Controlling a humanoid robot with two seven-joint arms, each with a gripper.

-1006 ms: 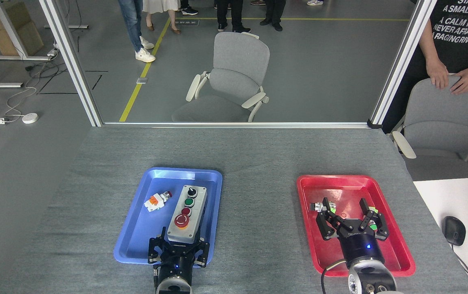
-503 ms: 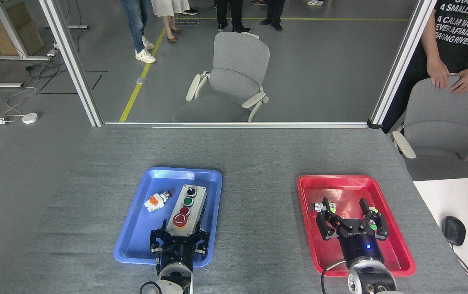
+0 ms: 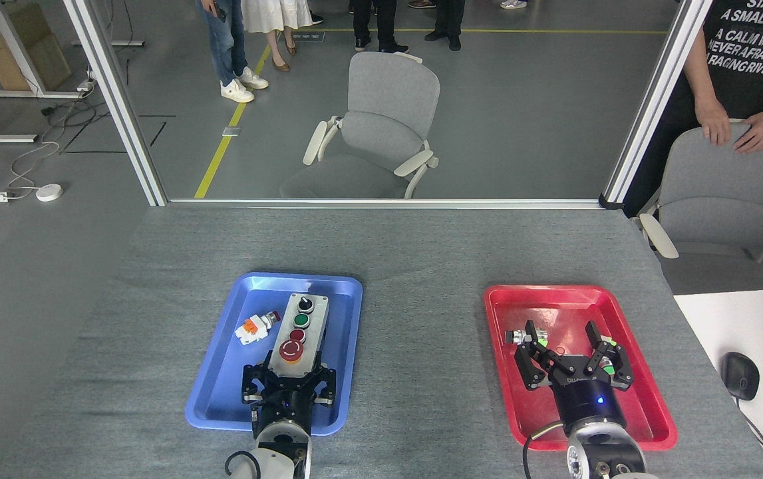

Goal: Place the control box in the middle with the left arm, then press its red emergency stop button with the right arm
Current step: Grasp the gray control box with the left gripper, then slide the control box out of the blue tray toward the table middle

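Observation:
The light-grey control box (image 3: pixel 306 327) lies lengthwise in the blue tray (image 3: pixel 221 379), its black knob at the far end. The red emergency stop button (image 3: pixel 291 350) with its yellow ring is at the near end. My left gripper (image 3: pixel 290 378) clasps that near end, its black fingers on either side of the box. My right gripper (image 3: pixel 574 356) hovers over the red tray (image 3: pixel 650 399) with its fingers spread wide and nothing between them. The middle (image 3: pixel 421 346), bare grey felt between the two trays, has nothing on it.
A small white-and-orange switch part (image 3: pixel 256 326) lies in the blue tray left of the box. Small metal and green parts (image 3: pixel 525 336) lie in the red tray by my right fingers. A white desk with a mouse (image 3: pixel 740 374) adjoins the table's right side. A person (image 3: pixel 747 60) stands behind a chair at the far right.
My left gripper has advanced with the control box, which has shifted away from me and slightly left within the blue tray. My right gripper has stayed put.

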